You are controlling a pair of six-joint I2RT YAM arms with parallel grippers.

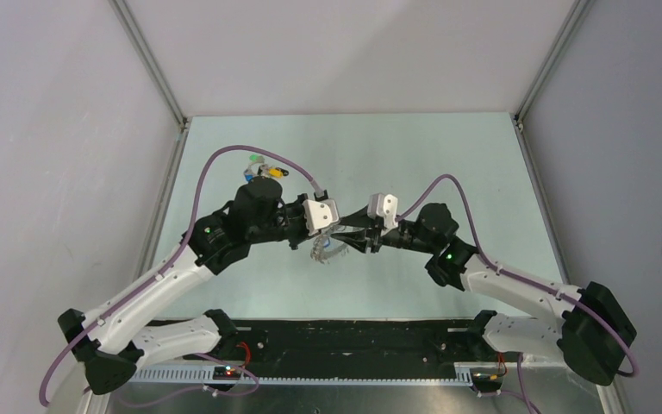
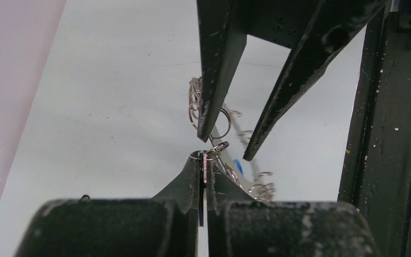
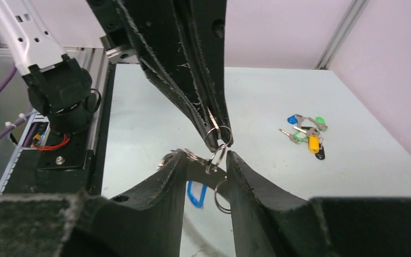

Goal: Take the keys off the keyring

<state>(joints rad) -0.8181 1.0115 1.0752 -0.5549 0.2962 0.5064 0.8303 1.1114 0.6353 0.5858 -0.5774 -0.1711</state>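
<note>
Pale green tabletop (image 1: 414,155), grey walls. Mid-table, held above it: left gripper (image 2: 203,160) clenched on the loop-frilled rim of the flat silvery-grey metal keyring (image 1: 327,251). Right gripper (image 3: 206,156) closing, fingers straddling its loops from the right. Tiny blue loop shows just below. Far left: green-blue-yellow key cluster (image 3: 306,135).

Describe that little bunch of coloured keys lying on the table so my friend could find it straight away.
Take the pale green table and go to its far left part, just beyond the left arm. There lies a small bunch of keys with green, blue and yellow heads. Unlike the silvery keyring held up at the table's middle, it lies loose, with nothing touching it.
</note>
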